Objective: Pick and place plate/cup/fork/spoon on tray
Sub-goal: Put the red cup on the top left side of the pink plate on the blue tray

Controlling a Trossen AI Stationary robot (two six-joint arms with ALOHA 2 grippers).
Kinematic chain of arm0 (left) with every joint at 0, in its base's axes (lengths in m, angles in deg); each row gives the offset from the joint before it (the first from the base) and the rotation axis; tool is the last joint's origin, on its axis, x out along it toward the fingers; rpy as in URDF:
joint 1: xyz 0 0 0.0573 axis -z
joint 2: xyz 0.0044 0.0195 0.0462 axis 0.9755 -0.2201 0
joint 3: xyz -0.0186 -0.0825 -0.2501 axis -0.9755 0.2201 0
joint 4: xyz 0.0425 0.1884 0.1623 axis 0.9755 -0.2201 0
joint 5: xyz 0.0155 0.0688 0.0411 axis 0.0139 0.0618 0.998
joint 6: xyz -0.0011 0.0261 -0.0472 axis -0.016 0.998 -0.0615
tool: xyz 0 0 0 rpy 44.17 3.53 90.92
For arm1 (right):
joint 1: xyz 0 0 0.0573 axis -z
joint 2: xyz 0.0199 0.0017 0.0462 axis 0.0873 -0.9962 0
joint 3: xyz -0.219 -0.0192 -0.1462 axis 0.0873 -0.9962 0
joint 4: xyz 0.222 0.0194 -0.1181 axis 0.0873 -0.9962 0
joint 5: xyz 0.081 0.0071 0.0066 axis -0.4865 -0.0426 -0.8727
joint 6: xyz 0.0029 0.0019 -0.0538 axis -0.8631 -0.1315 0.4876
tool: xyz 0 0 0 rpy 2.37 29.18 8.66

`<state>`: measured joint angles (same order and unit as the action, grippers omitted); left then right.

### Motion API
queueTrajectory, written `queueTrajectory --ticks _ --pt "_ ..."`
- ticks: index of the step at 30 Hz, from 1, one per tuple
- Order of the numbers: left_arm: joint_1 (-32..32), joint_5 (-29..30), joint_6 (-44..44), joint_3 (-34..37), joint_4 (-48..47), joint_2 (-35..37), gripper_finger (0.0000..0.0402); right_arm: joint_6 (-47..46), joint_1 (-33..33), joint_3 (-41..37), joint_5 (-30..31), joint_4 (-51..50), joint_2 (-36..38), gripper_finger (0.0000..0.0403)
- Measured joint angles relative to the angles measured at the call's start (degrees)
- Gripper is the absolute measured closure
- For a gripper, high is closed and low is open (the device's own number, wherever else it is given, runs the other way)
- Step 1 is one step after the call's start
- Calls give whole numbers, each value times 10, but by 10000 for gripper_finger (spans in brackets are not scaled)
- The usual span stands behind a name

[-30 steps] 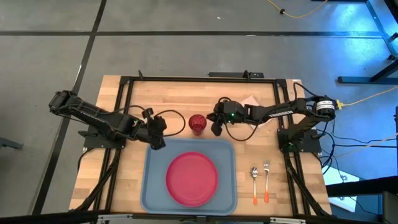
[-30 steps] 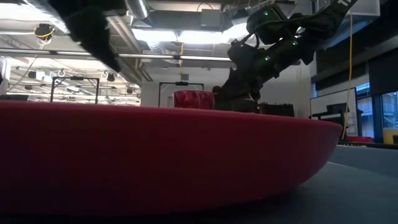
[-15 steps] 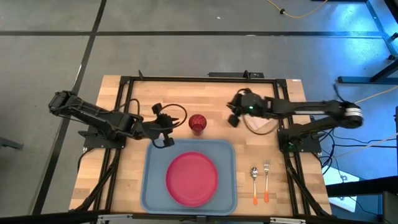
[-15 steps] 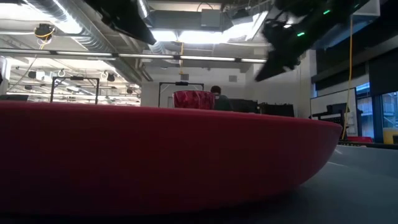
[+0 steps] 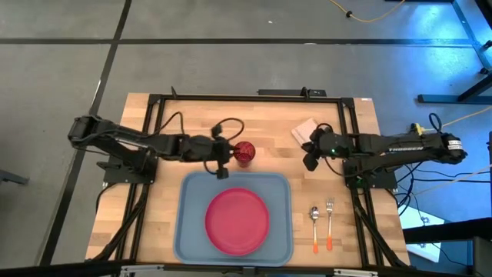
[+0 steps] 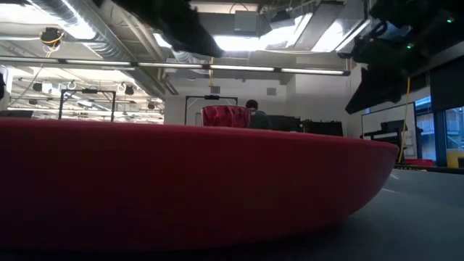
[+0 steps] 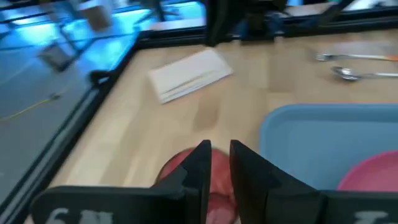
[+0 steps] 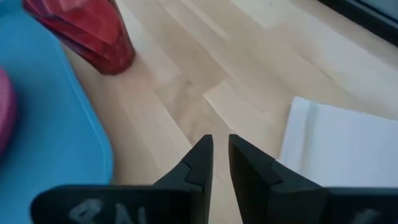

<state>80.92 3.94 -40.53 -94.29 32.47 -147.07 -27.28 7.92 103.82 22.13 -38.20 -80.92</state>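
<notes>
Tray point(image 5: 191, 231) sits lower centre of the high view on the wooden table point(image 5: 346, 231), with the plate point(image 5: 237, 221) flat inside it. Cup point(image 5: 244, 153) stands upright on bare wood just above the tray's top edge; left gripper point(image 5: 224, 158) sits right beside it at centre frame with jaws nearly closed on nothing, and right gripper point(image 5: 310, 151) is right of centre by the white napkin point(image 5: 302, 130), jaws likewise almost closed and empty. Spoon point(image 5: 314, 228) and fork point(image 5: 329, 223) lie side by side at lower right, off the tray.

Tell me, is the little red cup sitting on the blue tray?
No, the cup stands on the bare wooden table just beyond the tray, which holds only the plate.
</notes>
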Motion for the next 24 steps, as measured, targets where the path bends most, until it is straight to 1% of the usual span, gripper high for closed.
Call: queueTrajectory --ticks 2,4,9,11,13,15,21,24 --pt "-19 -39 16 -20 4 -21 344 -10 -4 -12 0 14 14 346" --pt "-30 -58 28 -46 -3 -38 335 -19 -8 -21 0 16 25 346" --pt "-37 -68 52 -96 -61 -59 306 -18 -14 -26 0 18 36 346" --pt "-37 -68 53 -99 -72 -65 295 -18 -14 -26 0 17 36 346" --pt "-37 -81 53 -99 -85 -75 288 -13 -14 -26 5 16 36 346" --pt "-37 -97 68 -99 -101 -84 286 -10 -14 -26 9 16 36 346" --pt "-27 -105 105 -99 -135 -104 285 -4 -14 -26 10 16 36 346" --pt "-27 -128 114 -99 -149 -105 285 -4 -14 -26 9 16 36 346"
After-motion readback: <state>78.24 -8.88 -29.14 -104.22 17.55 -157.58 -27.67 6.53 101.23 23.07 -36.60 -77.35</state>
